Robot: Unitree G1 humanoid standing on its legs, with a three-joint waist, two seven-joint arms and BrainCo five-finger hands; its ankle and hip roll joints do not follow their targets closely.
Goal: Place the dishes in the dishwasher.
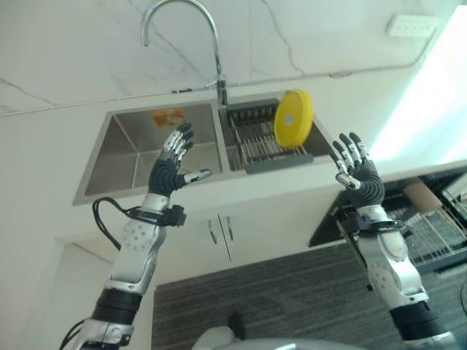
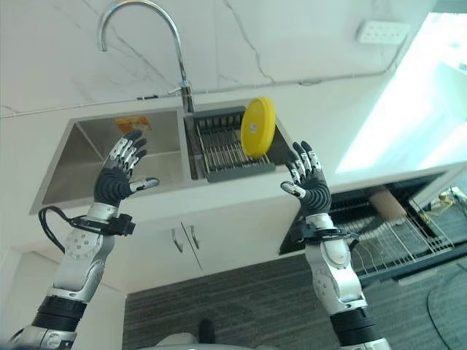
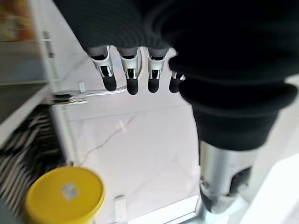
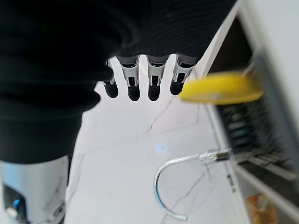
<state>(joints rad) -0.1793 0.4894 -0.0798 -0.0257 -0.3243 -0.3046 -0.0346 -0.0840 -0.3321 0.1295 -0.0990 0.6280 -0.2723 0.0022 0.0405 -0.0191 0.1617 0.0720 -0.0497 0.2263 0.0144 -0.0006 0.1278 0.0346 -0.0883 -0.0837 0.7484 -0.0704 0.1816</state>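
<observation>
A white marble-veined wall backs a pale surface [image 1: 306,186] that carries a double steel sink [image 1: 139,149] under a tall curved faucet [image 1: 186,29]. In the right-hand basin sits a dark drying rack [image 1: 259,142], and the yellow plate [image 1: 293,118] stands on edge in it, leaning toward the rack's right end. The plate is round, glossy and thick-rimmed, with a pale sticker at its centre. The left robot hand [image 1: 171,166] hovers over the left basin with fingers spread, holding nothing; the right robot hand [image 1: 357,173] is raised beside the rack, also spread and empty, apart from the plate. Below on the right, the dishwasher rack [image 2: 394,233] is pulled out, and it appears to hold a pale cylindrical item, though this is unclear. Risk: the smooth rim offers little grip, so a one-sided pinch could let the plate slip, or a sideways nudge could topple it in the rack.
</observation>
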